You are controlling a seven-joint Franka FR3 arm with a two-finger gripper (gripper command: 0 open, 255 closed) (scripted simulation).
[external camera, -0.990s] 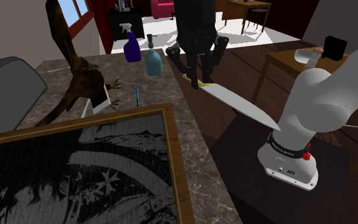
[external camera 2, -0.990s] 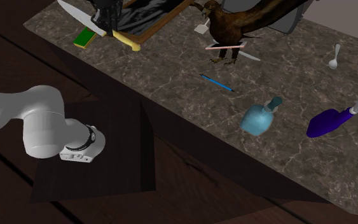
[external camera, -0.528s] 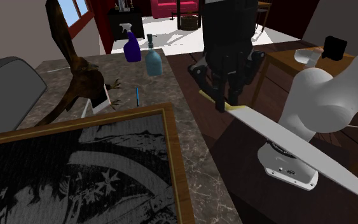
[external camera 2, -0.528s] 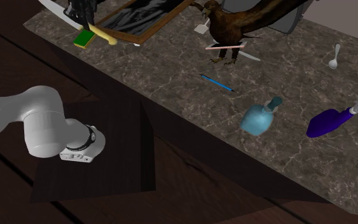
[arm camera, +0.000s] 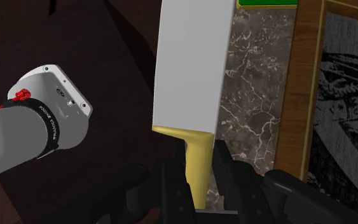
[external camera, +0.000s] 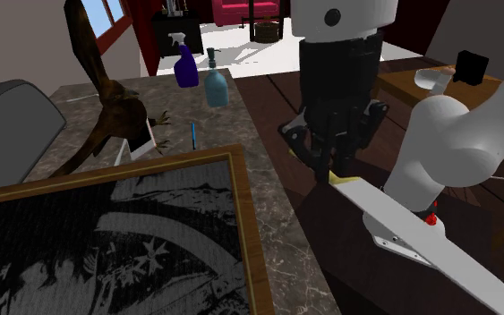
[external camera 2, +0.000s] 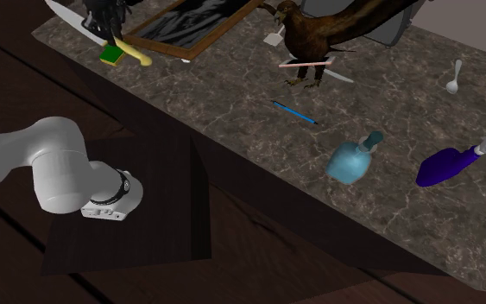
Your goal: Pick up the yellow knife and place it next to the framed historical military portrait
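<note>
**Knife held at the tabletop edge, beside the portrait**

The gripper has the knife by its yellow handle. In the wrist view the two fingers pinch the handle from either side, and the broad pale blade points straight out from them.

The blade runs along the marble tabletop, parallel to the portrait's wooden frame, with a strip of marble between them. Its tip end points away from a green block.

In the shoulder view the blade slants down over the dark stand, just off the tabletop edge. Whether the knife touches the tabletop cannot be told.

In the second exterior view the handle lies just beside the green block, near the portrait's corner.

Farther along the tabletop are a brown bird, a blue pen, a pale blue bottle, a purple spray bottle and a spoon.
</note>
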